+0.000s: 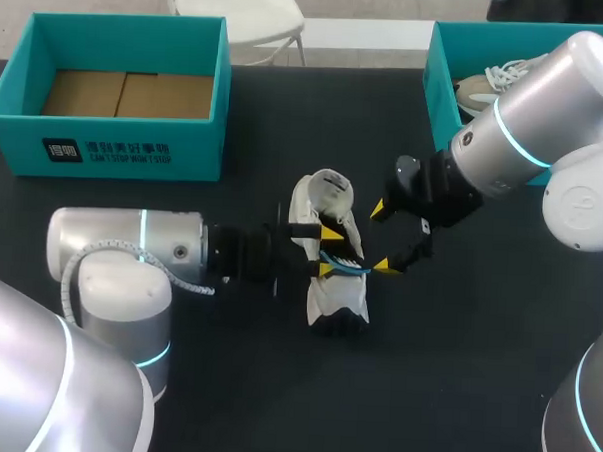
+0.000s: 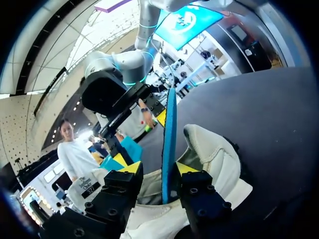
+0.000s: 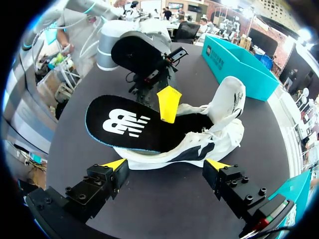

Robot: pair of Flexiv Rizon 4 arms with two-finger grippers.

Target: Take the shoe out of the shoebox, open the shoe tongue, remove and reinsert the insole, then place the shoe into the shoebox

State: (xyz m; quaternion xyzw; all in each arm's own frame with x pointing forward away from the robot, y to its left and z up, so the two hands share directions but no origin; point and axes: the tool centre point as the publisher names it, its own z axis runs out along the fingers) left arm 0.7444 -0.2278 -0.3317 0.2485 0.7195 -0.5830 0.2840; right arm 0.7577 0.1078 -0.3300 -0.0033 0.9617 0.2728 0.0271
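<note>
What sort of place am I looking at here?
Probably a robotics lab workstation: left arm and right arm over a black table, a white shoe between them, a teal shoebox and a second shoebox.

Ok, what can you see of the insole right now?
The insole is thin and foam-like, black on top with a white logo, blue along its edge. One end sits inside the white shoe; the rest sticks out. It stands on edge between the fingers of the left gripper, against one, apart from the other.
</note>
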